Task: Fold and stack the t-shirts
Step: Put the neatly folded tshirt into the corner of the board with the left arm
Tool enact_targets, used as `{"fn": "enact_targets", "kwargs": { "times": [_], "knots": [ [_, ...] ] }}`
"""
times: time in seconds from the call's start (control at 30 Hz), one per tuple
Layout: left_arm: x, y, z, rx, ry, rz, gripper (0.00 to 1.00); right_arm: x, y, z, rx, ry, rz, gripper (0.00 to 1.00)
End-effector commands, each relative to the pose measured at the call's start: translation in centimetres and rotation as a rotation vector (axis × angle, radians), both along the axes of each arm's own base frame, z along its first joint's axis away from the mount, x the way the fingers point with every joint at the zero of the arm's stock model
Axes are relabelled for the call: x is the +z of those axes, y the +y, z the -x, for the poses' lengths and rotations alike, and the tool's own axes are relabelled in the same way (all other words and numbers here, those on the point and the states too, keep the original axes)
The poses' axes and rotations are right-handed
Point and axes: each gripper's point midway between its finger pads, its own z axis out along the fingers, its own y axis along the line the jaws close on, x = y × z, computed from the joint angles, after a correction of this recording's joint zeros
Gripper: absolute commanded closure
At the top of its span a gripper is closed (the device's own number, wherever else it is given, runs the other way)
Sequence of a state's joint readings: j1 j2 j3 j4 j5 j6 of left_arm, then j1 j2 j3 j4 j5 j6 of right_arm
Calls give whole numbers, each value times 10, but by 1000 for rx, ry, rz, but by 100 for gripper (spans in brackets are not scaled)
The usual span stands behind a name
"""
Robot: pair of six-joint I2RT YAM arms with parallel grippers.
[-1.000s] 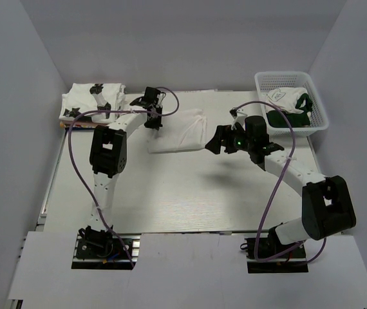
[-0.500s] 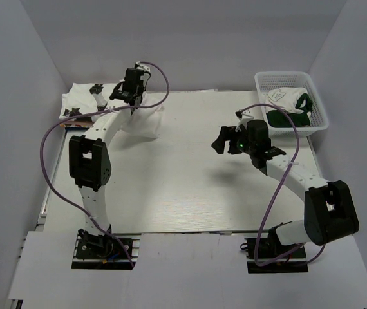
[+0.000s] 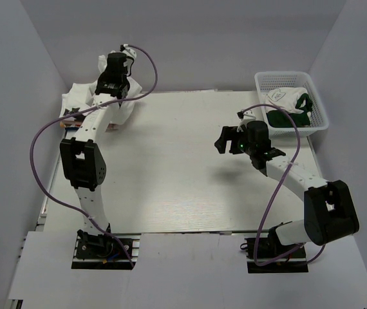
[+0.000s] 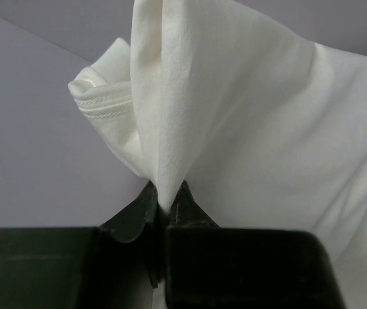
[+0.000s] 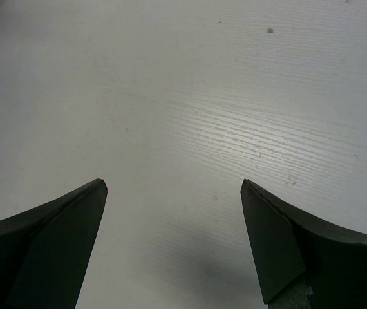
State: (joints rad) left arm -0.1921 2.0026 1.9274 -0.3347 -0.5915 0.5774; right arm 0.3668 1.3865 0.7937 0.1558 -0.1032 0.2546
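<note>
While the right gripper hangs spread open and empty over the bare table at mid-depth, the work sits farther back. At the far left, the left gripper is clamped on a fold of the held t-shirt, which hangs lifted above the table's edge. The stack of t-shirts lies just beside and below it, to its left, so lowering falls to the left arm; the right is well apart. Farthest right, another white t-shirt lies bunched in the mesh basket, nearer the right arm.
</note>
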Motion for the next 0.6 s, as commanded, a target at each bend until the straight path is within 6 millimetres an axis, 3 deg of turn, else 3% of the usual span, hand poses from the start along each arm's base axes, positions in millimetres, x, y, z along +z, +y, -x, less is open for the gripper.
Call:
{"fn": "enact_targets", "kwargs": {
  "times": [0.0, 0.3, 0.37, 0.5, 0.57],
  "knots": [
    [74, 6, 3, 1, -165, 11, 100, 12, -6, -6, -19, -65, 7, 10],
    [86, 15, 10, 9, -188, 42, 100, 7, -8, -8, -35, -58, 19, 10],
    [86, 27, 10, 31, -188, 40, 100, 6, -9, -9, -38, -54, 21, 10],
    [80, 40, 4, 70, -211, 48, 100, 2, -9, -10, -41, -38, 29, 10],
    [63, 58, -3, 102, -186, 41, 100, 1, -9, -12, -45, -38, 35, 10]
  ]
}}
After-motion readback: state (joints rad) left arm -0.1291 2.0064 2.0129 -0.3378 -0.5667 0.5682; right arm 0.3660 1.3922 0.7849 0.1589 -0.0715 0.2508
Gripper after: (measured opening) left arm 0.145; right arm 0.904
